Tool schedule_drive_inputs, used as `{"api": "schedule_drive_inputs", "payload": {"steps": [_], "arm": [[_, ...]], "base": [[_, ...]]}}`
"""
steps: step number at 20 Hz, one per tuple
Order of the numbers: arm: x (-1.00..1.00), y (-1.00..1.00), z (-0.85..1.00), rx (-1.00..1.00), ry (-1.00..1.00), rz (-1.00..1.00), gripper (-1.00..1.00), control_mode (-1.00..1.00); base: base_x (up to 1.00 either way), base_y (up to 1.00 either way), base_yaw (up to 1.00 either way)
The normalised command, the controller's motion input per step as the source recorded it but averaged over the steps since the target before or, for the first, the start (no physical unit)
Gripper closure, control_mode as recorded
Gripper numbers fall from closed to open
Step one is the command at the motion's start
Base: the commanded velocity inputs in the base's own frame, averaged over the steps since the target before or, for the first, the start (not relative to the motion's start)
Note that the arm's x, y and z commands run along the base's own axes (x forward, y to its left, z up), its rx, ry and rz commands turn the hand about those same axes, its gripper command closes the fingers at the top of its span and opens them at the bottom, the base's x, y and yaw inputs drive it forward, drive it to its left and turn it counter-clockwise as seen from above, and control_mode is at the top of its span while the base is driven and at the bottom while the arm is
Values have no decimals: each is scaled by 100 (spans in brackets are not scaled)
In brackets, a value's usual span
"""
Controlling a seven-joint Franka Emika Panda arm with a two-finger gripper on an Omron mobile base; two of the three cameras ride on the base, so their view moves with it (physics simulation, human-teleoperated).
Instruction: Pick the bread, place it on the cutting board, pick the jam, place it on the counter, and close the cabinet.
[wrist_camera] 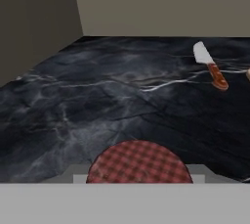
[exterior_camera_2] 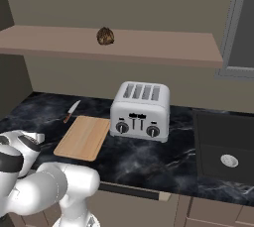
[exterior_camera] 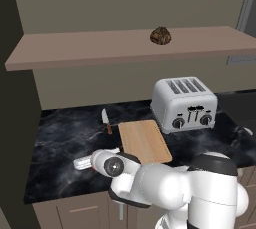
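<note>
My fingers [exterior_camera: 81, 163] are clamped on the jam [wrist_camera: 139, 162]. In the hand view its red checked lid sits right at the bottom edge, between my tips. I am low over the left front part of the table [exterior_camera: 65, 133], and from the left base view my hand lies close above the black marble. I cannot tell whether the jar's base touches the surface.

The bread [exterior_camera: 160, 35] sits alone on the brown shelf [exterior_camera: 100, 48] of the cabinet [exterior_camera: 125, 8], right of the shelf's middle and well above everything on the table. The cabinet stands open, its beige back in plain sight.

The board [exterior_camera: 145, 140] lies flat on the table just right of my hand, bare, with its long side running away from me. A knife [exterior_camera: 106, 121] with a red handle lies just beyond the board's far left corner; in the hand view it [wrist_camera: 210, 64] is at the upper right, blade pointing away from me. A silver four-slot toaster [exterior_camera: 184, 104] stands just beside the board on its right, dials facing me.

From the right base view, the bread [exterior_camera_2: 105, 35] is above and slightly left of the toaster [exterior_camera_2: 140, 111], with the board [exterior_camera_2: 83, 137] beside it.
</note>
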Motion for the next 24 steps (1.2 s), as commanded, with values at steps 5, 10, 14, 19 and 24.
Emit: {"api": "schedule_drive_inputs", "payload": {"steps": [5, 10, 14, 19, 24], "arm": [[0, 0, 0, 0, 0, 0, -100, -100], [0, 0, 0, 0, 0, 0, -100, -100], [0, 0, 0, 0, 0, 0, -100, -100], [0, 0, 0, 0, 0, 0, -100, -100], [0, 0, 0, 0, 0, 0, -100, -100]], "base": [[0, 0, 0], [0, 0, 0], [0, 0, 0], [0, 0, 0], [0, 0, 0]]}}
